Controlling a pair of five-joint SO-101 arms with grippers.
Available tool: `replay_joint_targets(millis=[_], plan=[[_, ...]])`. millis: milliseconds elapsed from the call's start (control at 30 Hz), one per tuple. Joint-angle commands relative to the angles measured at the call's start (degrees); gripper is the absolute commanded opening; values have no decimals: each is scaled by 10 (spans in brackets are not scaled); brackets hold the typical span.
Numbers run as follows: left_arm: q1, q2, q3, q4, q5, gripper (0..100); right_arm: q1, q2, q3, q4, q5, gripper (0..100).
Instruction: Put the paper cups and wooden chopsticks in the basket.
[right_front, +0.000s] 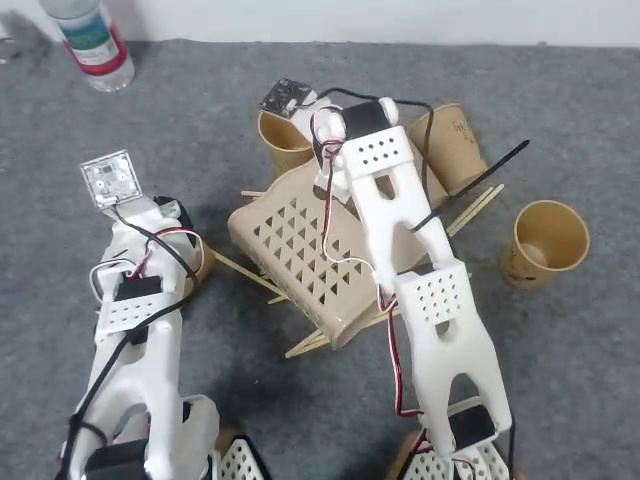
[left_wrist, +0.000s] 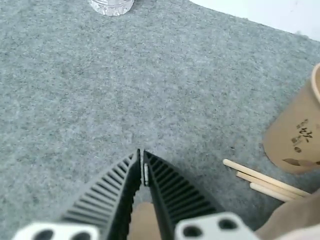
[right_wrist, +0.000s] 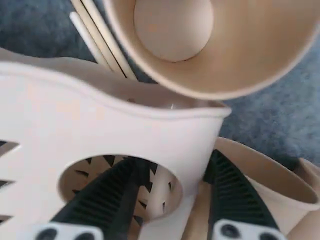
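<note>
Beige plastic basket (right_front: 300, 250), tipped on its side at mid-table on grey felt (right_front: 150, 110), with wooden chopsticks (right_front: 250, 272) lying under and beside it. Paper cups: rear cup (right_front: 283, 140) just behind the basket, tipped cup (right_front: 455, 148) on its side near it, upright cup (right_front: 545, 240) well apart to the right. Right gripper (right_wrist: 177, 167): jaws spread, straddling the basket wall at its handle cut-out; left gripper (left_wrist: 143, 167): jaws pressed together, holding nothing, over felt left of the basket.
</note>
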Motion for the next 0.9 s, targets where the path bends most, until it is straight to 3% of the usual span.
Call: replay_joint_targets(millis=[0,133,467,867], plan=[[5,-20,-3,-15,-4,14,4,-41,-57,-11,18,3],[6,-20,-4,-16,-4,14,3,-40,-93,11,57,24],[6,-20,-4,-16,-4,14,7,-108,-229,65,52,6],[6,-20,-3,-16,-4,14,7,-308,-231,64,-66,6]])
